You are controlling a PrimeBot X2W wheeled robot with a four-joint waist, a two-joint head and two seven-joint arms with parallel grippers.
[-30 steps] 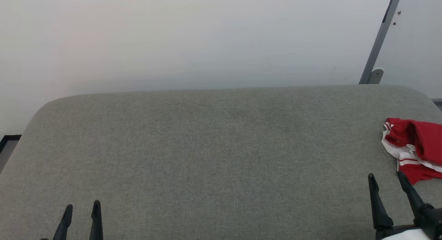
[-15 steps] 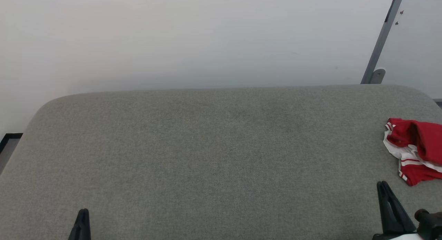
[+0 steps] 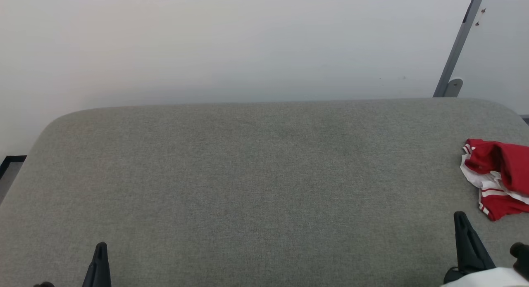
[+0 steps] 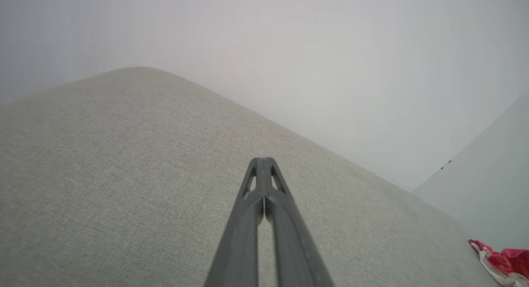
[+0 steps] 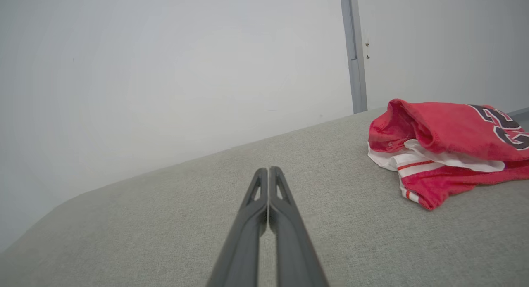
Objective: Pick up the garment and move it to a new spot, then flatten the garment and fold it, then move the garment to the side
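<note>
Over at the right edge of the head view, the garment (image 3: 498, 177) is bunched up on the grey cushion (image 3: 248, 175). I've got the left gripper (image 3: 100, 245) at lower left and right gripper (image 3: 458, 216) at lower right, both clenched tight, holding nothing.

A grey fabric cushion (image 3: 248, 175) with rounded far corners lies below a plain pale wall (image 3: 206, 43). A grey post (image 3: 458, 43) slants up at right. At far left, dark skirting (image 3: 12, 158) edges the floor (image 3: 6, 183). The light is soft and even.

A grey fabric cushion (image 3: 248, 175) carries a crumpled red-and-white garment (image 3: 500, 165) at its right edge.
</note>
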